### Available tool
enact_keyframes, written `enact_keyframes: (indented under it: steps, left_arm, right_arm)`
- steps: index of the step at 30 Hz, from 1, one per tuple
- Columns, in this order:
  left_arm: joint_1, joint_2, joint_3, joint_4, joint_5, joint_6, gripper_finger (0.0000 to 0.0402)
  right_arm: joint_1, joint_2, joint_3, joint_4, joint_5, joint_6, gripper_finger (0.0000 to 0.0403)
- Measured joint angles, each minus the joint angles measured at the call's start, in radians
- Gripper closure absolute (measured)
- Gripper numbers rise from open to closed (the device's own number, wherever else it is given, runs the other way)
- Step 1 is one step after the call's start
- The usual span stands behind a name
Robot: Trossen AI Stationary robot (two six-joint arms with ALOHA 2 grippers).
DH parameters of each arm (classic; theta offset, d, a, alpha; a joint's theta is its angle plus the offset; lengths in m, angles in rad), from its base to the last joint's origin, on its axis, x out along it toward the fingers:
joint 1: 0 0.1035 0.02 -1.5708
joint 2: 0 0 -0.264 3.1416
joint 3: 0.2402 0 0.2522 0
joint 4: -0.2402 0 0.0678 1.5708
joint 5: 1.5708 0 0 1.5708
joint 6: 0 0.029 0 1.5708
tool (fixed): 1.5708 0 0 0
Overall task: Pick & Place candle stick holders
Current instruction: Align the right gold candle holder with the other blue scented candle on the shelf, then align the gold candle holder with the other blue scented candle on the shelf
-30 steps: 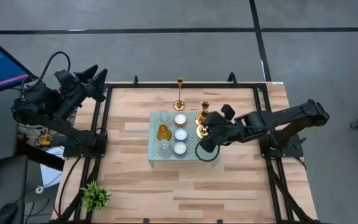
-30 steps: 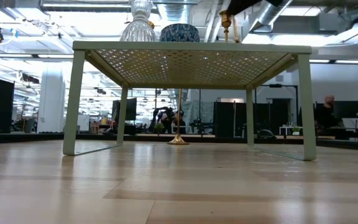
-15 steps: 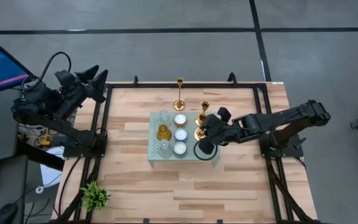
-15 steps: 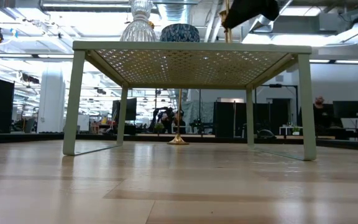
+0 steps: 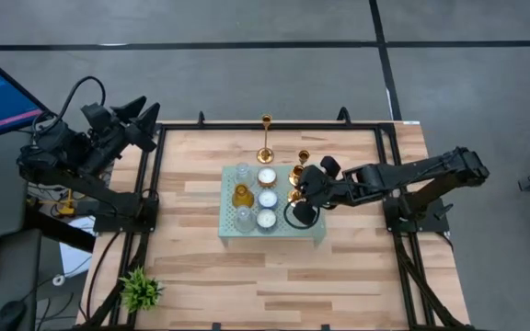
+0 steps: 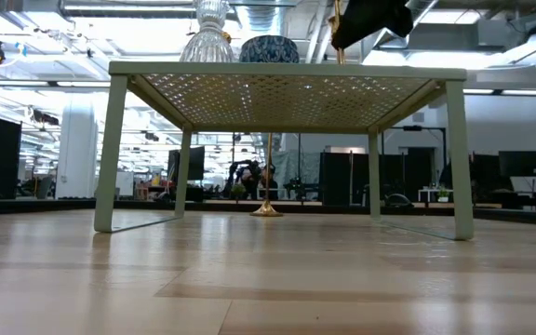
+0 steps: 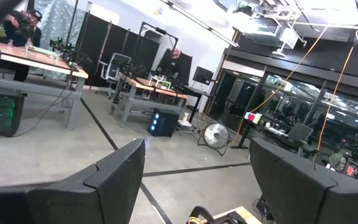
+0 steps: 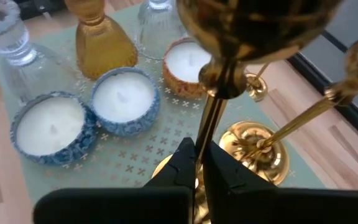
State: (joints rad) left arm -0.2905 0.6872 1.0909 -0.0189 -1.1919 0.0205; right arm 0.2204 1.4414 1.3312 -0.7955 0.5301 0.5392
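Right claw (image 8: pixel 196 163) clenched on a gold candlestick's (image 8: pixel 211 127) thin stem over the green tray (image 5: pixel 229 229), risking a swing into the neighbouring candlestick (image 8: pixel 272 140) or tealights (image 8: pixel 124 98) through slippage; left claw (image 7: pixel 194 180) released off-bench.

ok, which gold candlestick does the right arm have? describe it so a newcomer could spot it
Start at the pale green perforated metal stand in the middle of the wooden table. On its right-hand side, beside the white tealight candles, stand two slim shiny gold candlesticks. The held candlestick is the only one with the right tool shut on its thin stem; the tall third candlestick stands alone on the wood beyond the stand.
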Motion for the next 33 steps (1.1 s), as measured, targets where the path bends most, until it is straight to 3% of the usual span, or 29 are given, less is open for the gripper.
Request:
enact_keyframes:
  steps: [10,33]
  left_arm:
    - [0.0,0.0,0.0,0.0,0.0,0.001,0.0112]
    - [0.0,0.001,0.0,-0.002,0.0,0.001,0.0112]
  right_arm:
    - [-0.008,0.005,0.0,0.006,-0.008,0.0,0.0389]
    - [-0.006,-0.003,0.001,-0.016,-0.023,0.004,0.0277]
